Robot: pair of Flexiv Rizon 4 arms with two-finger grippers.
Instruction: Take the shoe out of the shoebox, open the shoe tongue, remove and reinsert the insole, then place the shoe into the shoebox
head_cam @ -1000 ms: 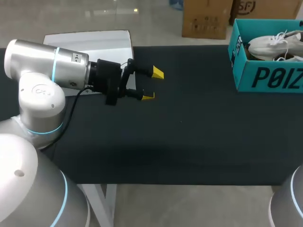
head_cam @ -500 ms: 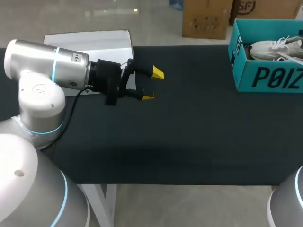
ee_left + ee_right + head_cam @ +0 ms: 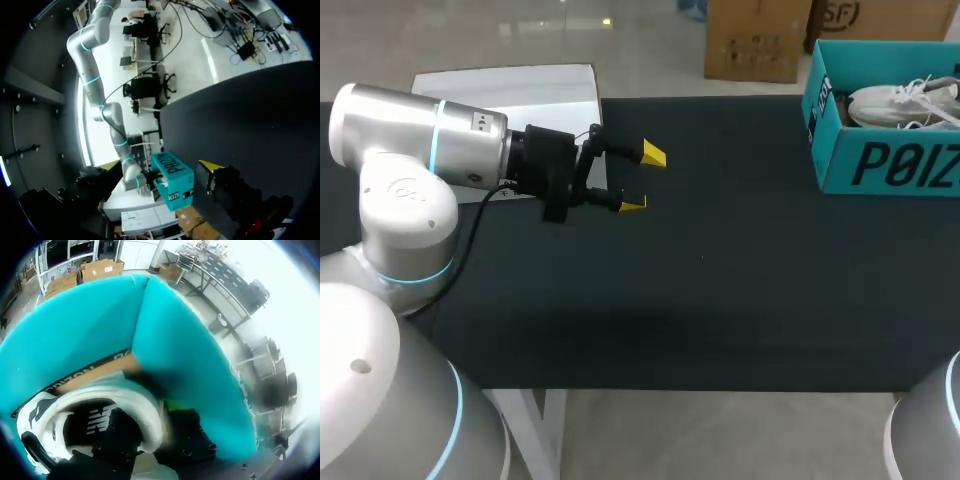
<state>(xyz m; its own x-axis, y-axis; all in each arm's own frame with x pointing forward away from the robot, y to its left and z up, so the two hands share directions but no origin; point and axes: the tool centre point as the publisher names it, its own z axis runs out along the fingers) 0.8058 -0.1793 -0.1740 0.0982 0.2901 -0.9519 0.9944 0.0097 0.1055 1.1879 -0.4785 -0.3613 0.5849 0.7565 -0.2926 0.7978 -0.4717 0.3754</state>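
Observation:
The teal shoebox point(image 3: 880, 150) stands open at the table's far right corner, with the white shoe point(image 3: 900, 103) lying inside it. Off at the table's left side, my left gripper point(image 3: 642, 178) hangs open and empty above the black table, far from the box; its wrist view has the shoebox point(image 3: 172, 175) small and far ahead. My right gripper point(image 3: 152, 442) is down inside the shoebox point(image 3: 175, 340), right at the heel collar of the white shoe point(image 3: 135, 395), whose dark insole point(image 3: 95, 422) shows. In the head view it is off the right edge.
A white board point(image 3: 520, 90) lies at the table's point(image 3: 720, 280) far left behind my left arm. My right arm's base point(image 3: 930, 430) shows at the near right corner.
The shoe has sunk lower into the shoebox and settled there. My left arm has kept still.

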